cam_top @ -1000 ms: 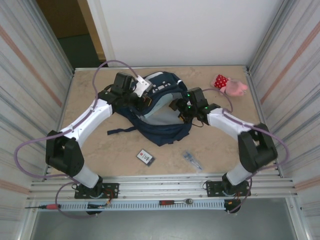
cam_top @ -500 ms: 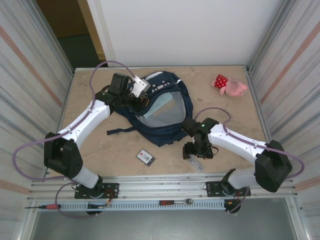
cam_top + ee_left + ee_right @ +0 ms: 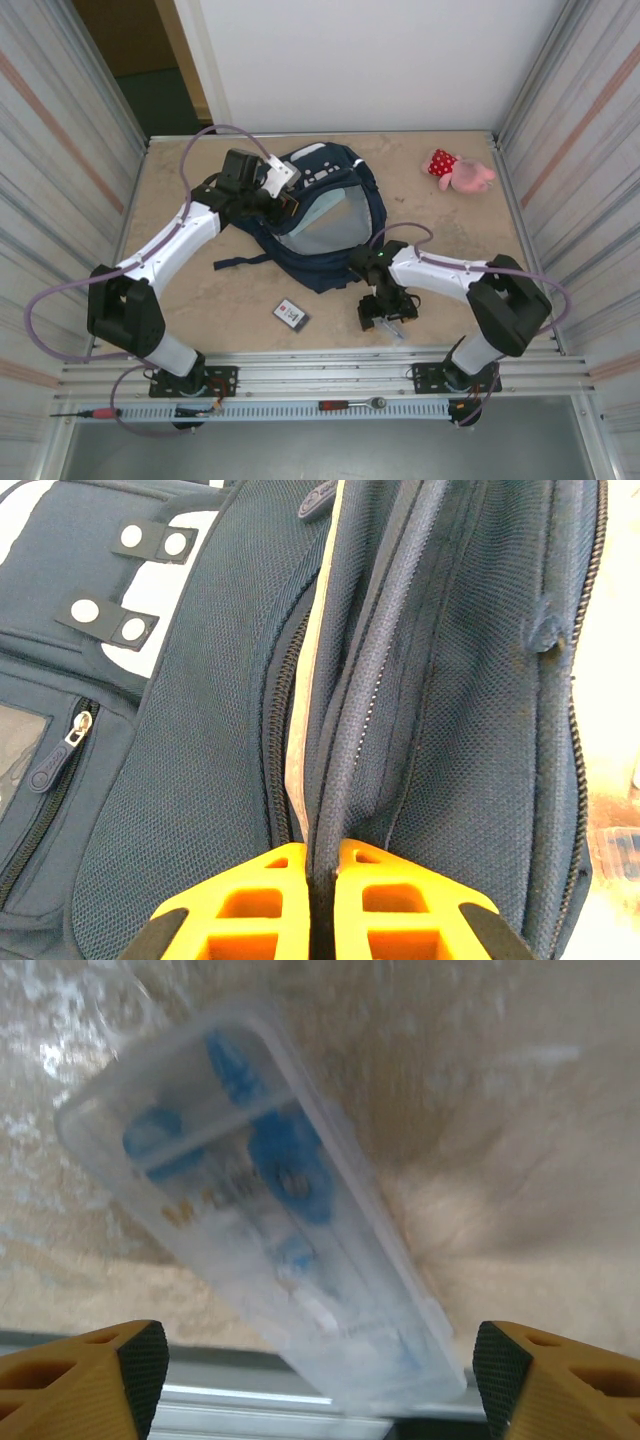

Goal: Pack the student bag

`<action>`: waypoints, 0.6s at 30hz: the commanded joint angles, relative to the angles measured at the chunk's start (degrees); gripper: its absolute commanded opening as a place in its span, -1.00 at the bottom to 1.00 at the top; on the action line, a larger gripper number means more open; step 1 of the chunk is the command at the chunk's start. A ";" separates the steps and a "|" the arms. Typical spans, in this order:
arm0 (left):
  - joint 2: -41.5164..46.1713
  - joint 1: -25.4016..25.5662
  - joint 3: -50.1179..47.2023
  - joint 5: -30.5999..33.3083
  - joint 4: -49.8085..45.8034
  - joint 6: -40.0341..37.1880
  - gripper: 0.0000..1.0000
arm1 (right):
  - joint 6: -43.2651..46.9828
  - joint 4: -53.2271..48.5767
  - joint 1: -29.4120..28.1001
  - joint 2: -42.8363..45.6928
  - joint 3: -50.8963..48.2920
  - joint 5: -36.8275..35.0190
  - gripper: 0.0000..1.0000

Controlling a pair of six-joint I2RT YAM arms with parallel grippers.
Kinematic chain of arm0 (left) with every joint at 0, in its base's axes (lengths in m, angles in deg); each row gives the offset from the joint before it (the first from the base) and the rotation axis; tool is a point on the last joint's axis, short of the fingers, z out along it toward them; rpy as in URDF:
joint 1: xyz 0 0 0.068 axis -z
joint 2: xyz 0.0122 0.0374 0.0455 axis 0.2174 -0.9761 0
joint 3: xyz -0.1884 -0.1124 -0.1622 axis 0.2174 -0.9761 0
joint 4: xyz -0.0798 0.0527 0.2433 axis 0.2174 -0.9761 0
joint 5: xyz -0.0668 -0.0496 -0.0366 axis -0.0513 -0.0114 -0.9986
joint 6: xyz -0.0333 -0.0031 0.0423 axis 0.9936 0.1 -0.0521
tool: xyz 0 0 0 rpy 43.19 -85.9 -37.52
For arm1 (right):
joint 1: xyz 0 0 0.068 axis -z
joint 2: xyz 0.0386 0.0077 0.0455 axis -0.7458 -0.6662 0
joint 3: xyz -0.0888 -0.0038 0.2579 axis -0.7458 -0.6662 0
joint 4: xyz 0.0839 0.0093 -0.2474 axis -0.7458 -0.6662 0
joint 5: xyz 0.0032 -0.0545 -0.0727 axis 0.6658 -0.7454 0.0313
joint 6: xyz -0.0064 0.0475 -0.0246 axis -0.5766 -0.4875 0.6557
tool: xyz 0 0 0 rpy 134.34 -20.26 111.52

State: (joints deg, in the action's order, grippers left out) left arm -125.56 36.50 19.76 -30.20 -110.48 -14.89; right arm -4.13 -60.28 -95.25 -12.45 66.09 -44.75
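Beige tabletop [image 3: 200, 300] — student bag [image 3: 318, 268] fold between left fingers [image 3: 250, 905], apart from right fingers [image 3: 85, 1370]

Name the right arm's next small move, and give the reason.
Probably lower the right gripper and close on the clear case: its jaws stand open over it, while the left gripper pinches the student bag open.

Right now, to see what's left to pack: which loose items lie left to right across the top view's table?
Small black-and-white card, clear plastic case with blue parts, pink plush toy in red dotted dress.
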 commanded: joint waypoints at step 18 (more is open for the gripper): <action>3.89 -0.14 -0.56 -1.75 2.32 0.83 -0.99 | -2.82 4.14 7.41 6.23 0.91 1.73 -0.33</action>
State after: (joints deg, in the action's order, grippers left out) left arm -124.80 36.50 19.39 -30.40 -110.42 -14.83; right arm -3.54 -54.46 -89.59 -11.55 65.28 -43.40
